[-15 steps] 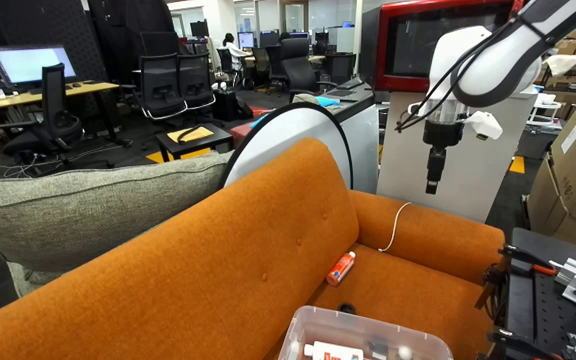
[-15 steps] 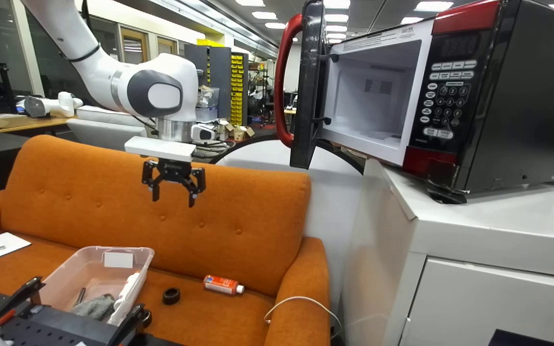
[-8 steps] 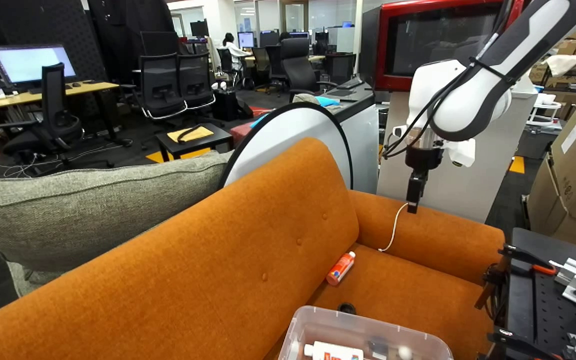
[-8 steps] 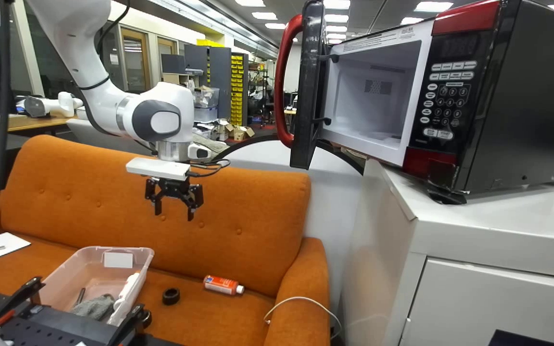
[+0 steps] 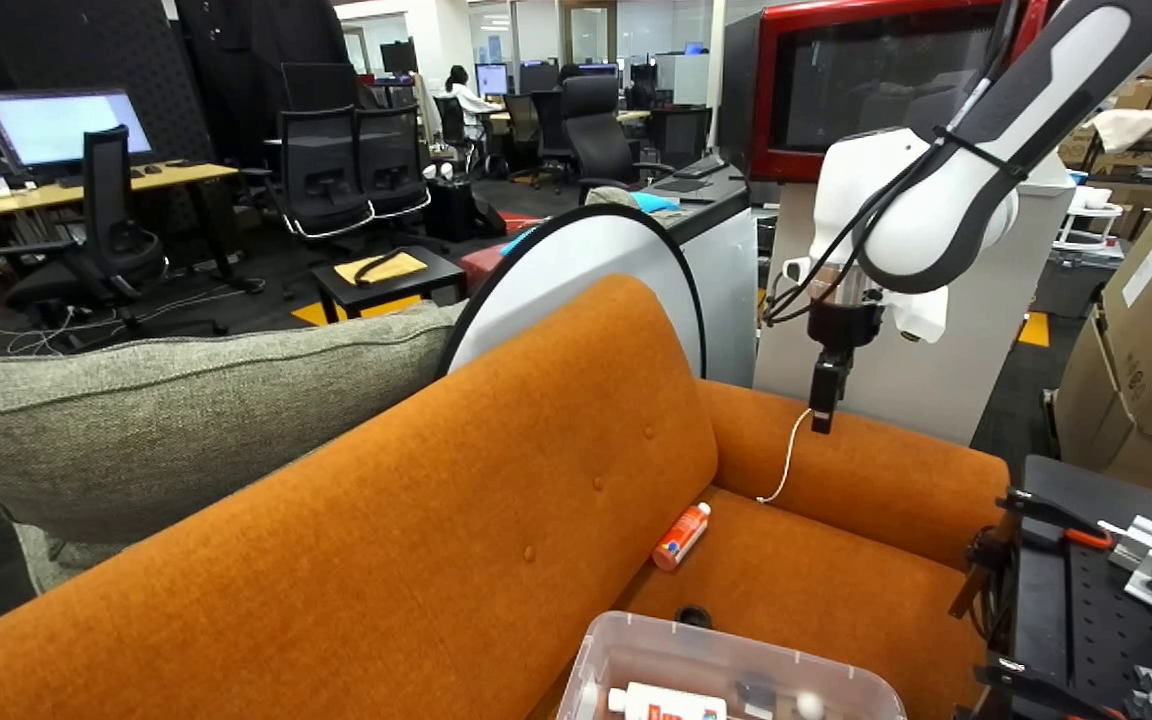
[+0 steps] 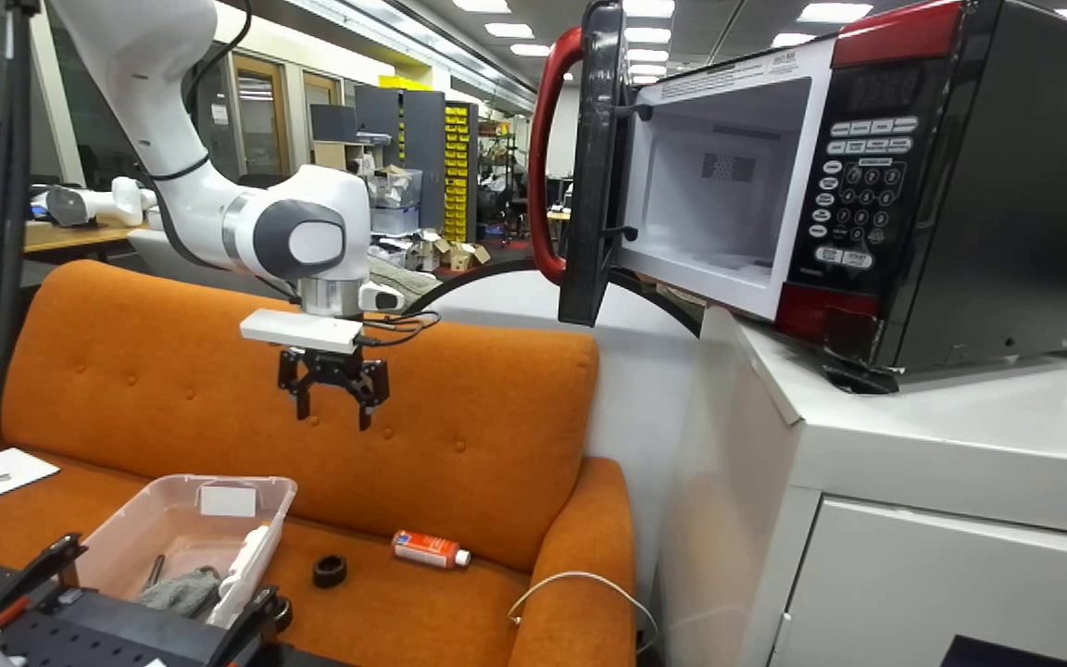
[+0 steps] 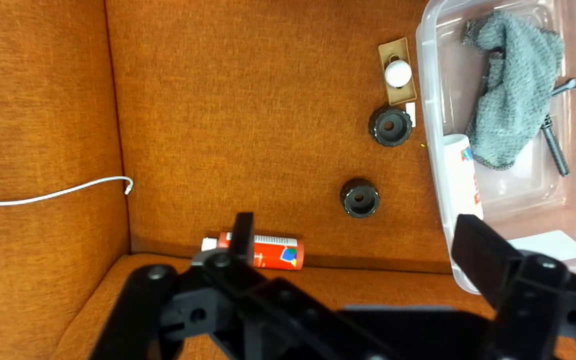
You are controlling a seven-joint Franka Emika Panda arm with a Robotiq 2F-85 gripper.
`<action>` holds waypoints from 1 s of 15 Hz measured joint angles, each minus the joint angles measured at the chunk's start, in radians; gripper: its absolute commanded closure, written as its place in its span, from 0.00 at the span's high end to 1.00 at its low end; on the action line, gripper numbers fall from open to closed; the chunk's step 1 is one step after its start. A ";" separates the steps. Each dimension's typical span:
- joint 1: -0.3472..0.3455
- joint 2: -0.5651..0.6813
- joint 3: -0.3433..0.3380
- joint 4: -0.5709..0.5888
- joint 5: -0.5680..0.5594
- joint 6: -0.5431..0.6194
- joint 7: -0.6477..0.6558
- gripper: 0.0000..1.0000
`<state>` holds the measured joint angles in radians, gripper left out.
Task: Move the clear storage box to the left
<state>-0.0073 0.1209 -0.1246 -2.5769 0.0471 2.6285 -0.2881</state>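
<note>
The clear storage box [image 6: 117,556] sits on the orange couch seat in an exterior view. A grey cloth, a white bottle and small dark items lie in it. The box [image 5: 786,655] is cut off by the bottom edge of an exterior view. In the wrist view the box [image 7: 434,110] is at the right, partly out of frame. My gripper [image 6: 334,419] is open and empty, high above the seat and apart from the box. It also shows edge-on in an exterior view [image 5: 822,422]. In the wrist view my fingers [image 7: 355,225] are wide apart, one overlapping the box's near corner.
An orange bottle [image 7: 278,251], black round knobs [image 7: 360,198] and a small tan tray [image 7: 397,72] lie on the seat beside the box. A white cord [image 6: 580,576] hangs over the armrest. A black table with clamps [image 6: 126,625] stands in front. The microwave door [image 6: 589,167] is open.
My arm and open gripper have come down toward the couch, mostly in the first half second and slightly since. The box and the things on the couch have not moved.
</note>
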 measured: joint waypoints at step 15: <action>-0.004 0.209 0.101 0.075 0.000 0.091 0.113 1.00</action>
<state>-0.0112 0.3301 -0.0233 -2.5022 0.0475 2.7199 -0.1747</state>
